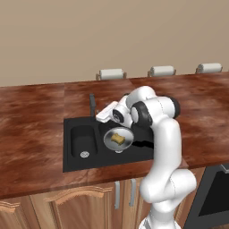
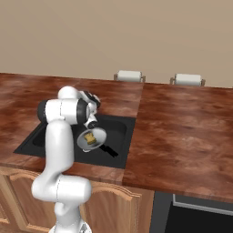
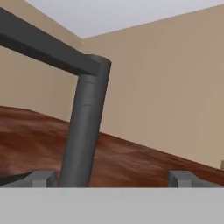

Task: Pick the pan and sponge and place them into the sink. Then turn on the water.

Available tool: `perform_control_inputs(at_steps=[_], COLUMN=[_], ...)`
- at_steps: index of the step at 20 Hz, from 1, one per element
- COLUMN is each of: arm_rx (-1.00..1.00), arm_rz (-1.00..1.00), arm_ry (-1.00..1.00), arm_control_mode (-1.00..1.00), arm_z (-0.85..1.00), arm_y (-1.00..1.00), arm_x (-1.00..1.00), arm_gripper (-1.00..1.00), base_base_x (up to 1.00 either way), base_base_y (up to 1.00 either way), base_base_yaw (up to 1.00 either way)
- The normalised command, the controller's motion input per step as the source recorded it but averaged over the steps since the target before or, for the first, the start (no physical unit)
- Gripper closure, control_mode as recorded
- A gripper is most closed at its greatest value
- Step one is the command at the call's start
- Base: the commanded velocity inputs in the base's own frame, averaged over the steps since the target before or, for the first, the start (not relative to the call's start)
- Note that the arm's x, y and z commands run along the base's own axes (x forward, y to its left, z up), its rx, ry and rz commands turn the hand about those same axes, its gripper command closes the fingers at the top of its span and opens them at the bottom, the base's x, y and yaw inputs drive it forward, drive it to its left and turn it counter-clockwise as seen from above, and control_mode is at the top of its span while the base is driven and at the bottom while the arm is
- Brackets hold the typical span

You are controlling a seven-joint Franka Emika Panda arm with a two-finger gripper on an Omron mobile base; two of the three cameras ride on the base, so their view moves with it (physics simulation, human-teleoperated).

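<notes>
Reddish-brown wooden counter (image 1: 36, 112) runs along a beige wall, with the sink (image 1: 71, 161) set into it near the front edge. Inside the sink's larger basin lies the pan (image 1: 118, 138), its black handle (image 1: 143, 144) pointing toward the right side of the basin. The sponge (image 1: 118, 138) rests inside the pan, near its middle. The small basin (image 1: 83, 141) sits just left of the pan, a silver drain (image 1: 84, 154) showing at its floor. At the back edge of the sink the dark grey faucet (image 3: 83, 131) stands upright, its spout reaching out across the top of the hand view. The gripper (image 3: 111, 179) is released, jaws wide apart and grasping nothing, with the faucet's post close before its left fingertip (image 3: 41, 178). In the left base view the hand reaches from the arm's elbow toward the faucet, above the back of the sink. Three pale rolls (image 1: 111, 74) line the counter's far edge. Wooden cabinet doors (image 1: 67, 205) sit below the front edge.
</notes>
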Motion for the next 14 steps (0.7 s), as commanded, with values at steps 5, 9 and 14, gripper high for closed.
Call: perform_control_inputs(at_steps=[5, 9, 14], arm_rx=[-0.10, -0.08, -0.03], arm_rz=[-0.05, -0.05, -0.05], arm_ry=[0.08, 0.08, 0.08], arm_control_mode=[-1.00, -1.00, -1.00], arm_z=[-0.28, -0.23, -0.05], arm_y=[0.02, -0.01, -0.04], arm_x=[0.04, 0.14, 0.25], arm_gripper=[-1.00, -1.00, -1.00], base_base_x=[0.00, 0.00, 0.00], base_base_y=[0.00, 0.00, 0.00], base_base_yaw=[0.00, 0.00, 0.00])
